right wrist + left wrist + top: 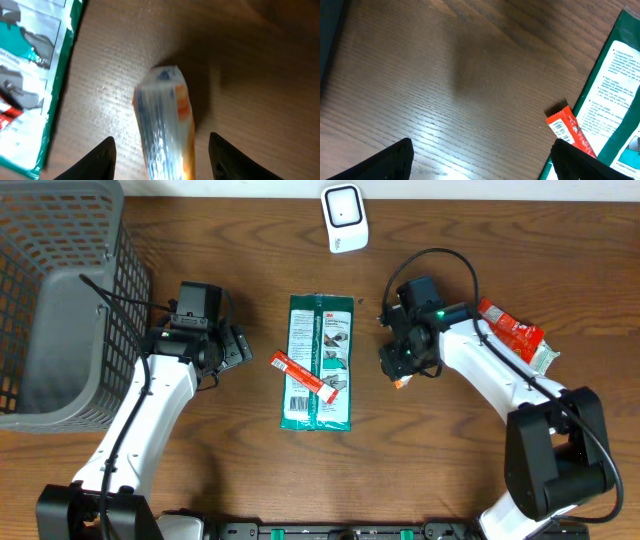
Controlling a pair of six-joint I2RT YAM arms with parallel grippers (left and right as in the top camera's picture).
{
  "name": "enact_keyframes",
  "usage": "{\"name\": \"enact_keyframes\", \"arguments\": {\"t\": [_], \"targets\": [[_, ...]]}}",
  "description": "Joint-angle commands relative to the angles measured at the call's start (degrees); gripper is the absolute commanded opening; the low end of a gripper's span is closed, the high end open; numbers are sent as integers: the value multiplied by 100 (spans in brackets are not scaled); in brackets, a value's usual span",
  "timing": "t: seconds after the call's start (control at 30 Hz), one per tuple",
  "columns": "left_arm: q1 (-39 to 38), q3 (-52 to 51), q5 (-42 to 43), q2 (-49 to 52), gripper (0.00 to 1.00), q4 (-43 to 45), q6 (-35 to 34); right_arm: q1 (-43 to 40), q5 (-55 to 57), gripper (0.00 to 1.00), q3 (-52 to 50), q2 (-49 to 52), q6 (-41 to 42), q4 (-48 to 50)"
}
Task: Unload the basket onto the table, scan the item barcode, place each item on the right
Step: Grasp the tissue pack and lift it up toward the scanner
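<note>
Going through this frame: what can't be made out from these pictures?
- Orange packet: in the right wrist view it is blurred, so no print or barcode is readable. Overhead, the right claw covers nearly all of it.
- Red sachet: print too small to read in the left wrist and overhead views.
- Green packet: text too small overhead, and both wrist views cut it off at the frame edge.

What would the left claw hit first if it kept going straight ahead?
Probably bare table, since the left gripper tilts down at the wood; the red packet lies off to one side.
</note>
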Motion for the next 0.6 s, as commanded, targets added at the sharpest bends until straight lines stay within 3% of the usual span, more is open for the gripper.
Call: {"name": "enact_keyframes", "arguments": {"t": [0.0, 0.23, 0.57], "targets": [[20, 63, -48, 31, 89, -15, -11, 83, 404, 53, 17, 164, -122, 133], [20, 63, -48, 31, 89, -15, -11, 111, 402, 35, 15, 245, -120, 240], [20, 63, -48, 31, 89, -15, -11, 114, 402, 31, 17, 245, 35, 280]]}}
